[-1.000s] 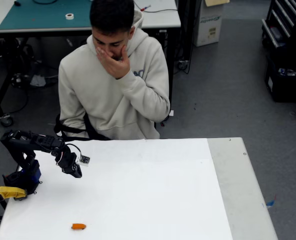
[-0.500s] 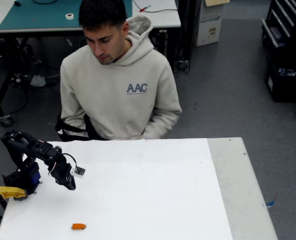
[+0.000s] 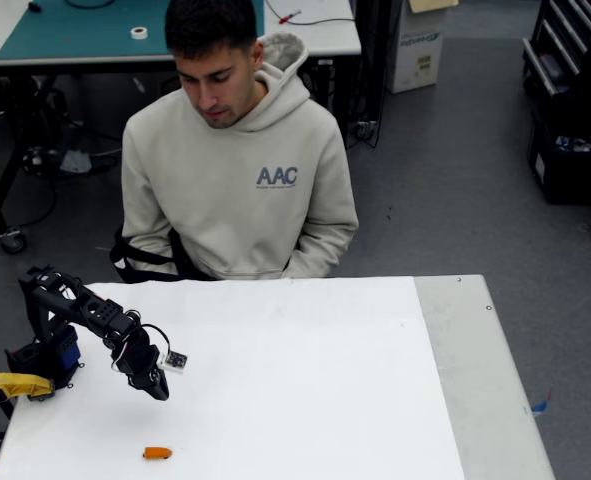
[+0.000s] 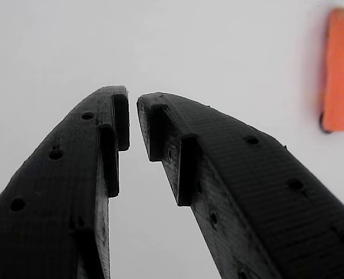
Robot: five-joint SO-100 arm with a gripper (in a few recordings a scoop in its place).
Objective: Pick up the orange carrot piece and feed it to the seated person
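White tabletop (image 3: 305,380) fills the workspace, with grey floor and a workbench beyond the far edge. I locate the orange carrot piece (image 3: 157,453) lying flat near the near-left edge in the fixed view; in the wrist view it sits at the upper right (image 4: 340,70), off the gripper axis. I read the gripper (image 3: 161,392) as poised above the table just beyond the piece, not touching it; its jaws are almost closed, a thin slit between the tips, and hold nothing (image 4: 133,116). The seated person (image 3: 237,170) is at the far edge, head bowed. Risk, in my judgement: descending at this narrow opening and lateral offset would knock or roll the small piece toward the table edge. No containers are present on the surface.
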